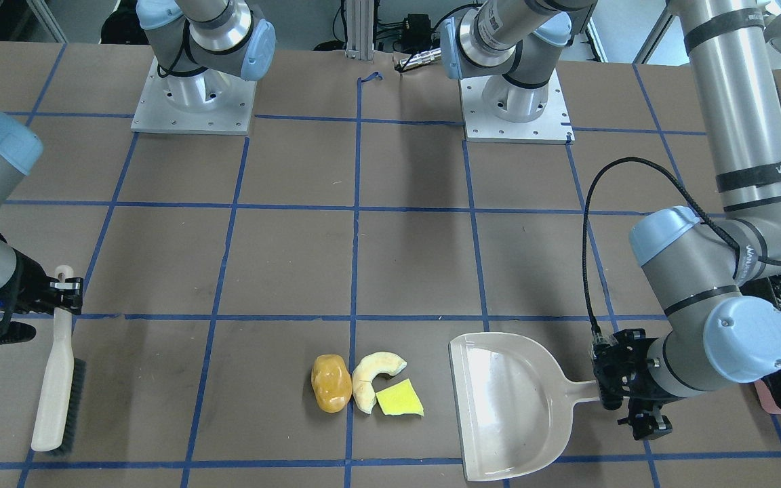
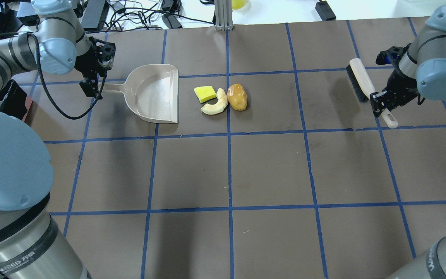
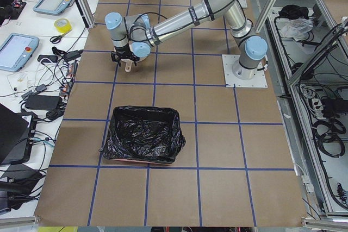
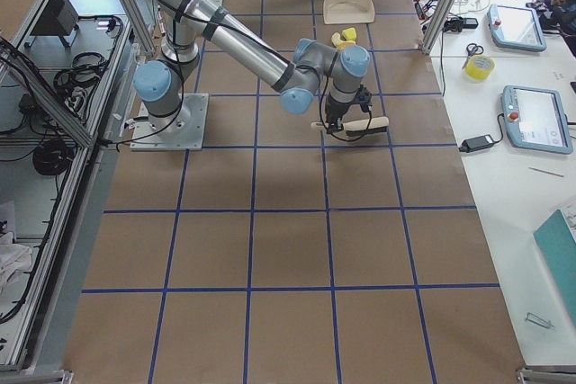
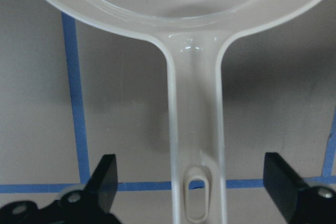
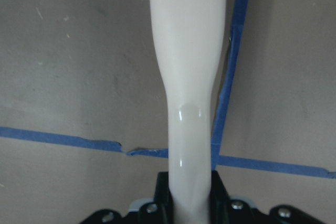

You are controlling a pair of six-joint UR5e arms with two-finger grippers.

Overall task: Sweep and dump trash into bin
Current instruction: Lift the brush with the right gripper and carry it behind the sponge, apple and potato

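Left pincer (image 5: 191, 187) wide open, fingers (image 5: 102, 182) either side of the dustpan (image 1: 509, 407) handle, not touching it. Dustpan lies flat on the desk (image 2: 269, 170), mouth facing the trash, small gap between. Trash sits in one tight cluster near the desk's middle line: wedge (image 1: 398, 398) nearest the dustpan, tucked into the curve of the crescent (image 1: 367, 379), lump (image 1: 331, 383) just beside the crescent on the far side. Right pincer (image 1: 65, 291) clamped tight on the brush (image 1: 55, 386) handle near its end, brush head pointing away from the robot, bristles turned toward the trash; well apart from the cluster. Cannot tell if the bristles touch the desk. Bin (image 3: 163, 113) stands on the desk at the robot's left end, beyond the left arm, well apart from dustpan and trash.
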